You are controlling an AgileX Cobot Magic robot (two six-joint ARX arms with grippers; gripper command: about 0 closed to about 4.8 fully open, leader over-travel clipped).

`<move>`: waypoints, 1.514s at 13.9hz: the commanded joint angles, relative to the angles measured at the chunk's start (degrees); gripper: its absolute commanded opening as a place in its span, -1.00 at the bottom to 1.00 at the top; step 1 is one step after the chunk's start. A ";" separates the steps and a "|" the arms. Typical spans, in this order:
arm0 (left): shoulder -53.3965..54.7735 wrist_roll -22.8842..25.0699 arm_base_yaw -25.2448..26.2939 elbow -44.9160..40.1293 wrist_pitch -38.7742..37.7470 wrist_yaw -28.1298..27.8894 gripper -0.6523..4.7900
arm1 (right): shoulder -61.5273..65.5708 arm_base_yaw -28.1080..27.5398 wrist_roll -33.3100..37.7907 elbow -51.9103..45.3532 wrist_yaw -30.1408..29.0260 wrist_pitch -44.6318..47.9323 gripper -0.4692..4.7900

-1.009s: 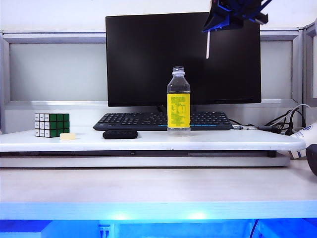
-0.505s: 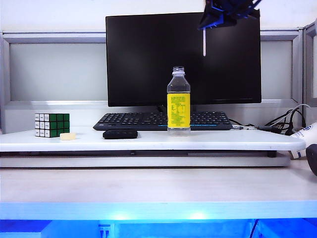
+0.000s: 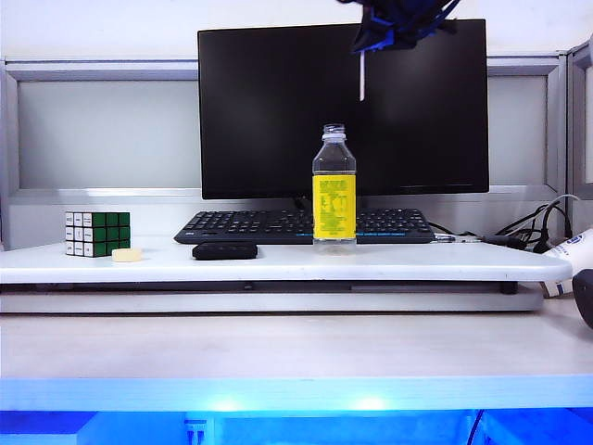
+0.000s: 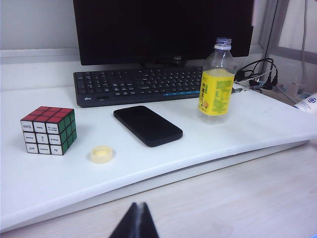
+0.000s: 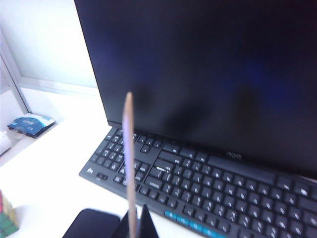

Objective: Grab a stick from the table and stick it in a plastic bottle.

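The pale wood-grain surface (image 3: 278, 352) fills the lower half of the exterior frame, with a white raised shelf board (image 3: 278, 262) across the middle. On the shelf stands the black monitor (image 3: 278, 111), and in front of it the black keyboard (image 3: 241, 225). The plastic bottle (image 3: 334, 190) stands upright on the shelf at the centre of the frame, uncapped, its yellow label facing the camera. A puzzle cube (image 3: 96, 233) sits at the left of the shelf, a dark phone (image 3: 224, 250) between it and the bottle, and a small yellowish cap (image 3: 126, 255) just beside the cube. My right pincer (image 3: 394, 23) hangs at the top edge, clamped on the stick (image 3: 361, 76), which points straight down above and slightly right of the bottle's mouth, apart from it. My left pincer (image 4: 135, 224) shows only its closed dark tips well above the surface, holding nothing.
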 commanded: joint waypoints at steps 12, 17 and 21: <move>0.02 -1.18 0.07 0.07 0.13 0.22 -0.78 | 9.18 1.44 -0.28 7.72 -0.28 1.92 -0.84; 0.02 -1.18 0.09 0.07 -0.24 0.22 -0.78 | 10.78 1.44 -0.28 7.72 -0.22 4.04 -0.84; 0.02 -1.18 0.09 0.07 -0.24 0.22 -0.78 | 11.23 1.44 -0.28 7.72 -0.24 4.31 -0.84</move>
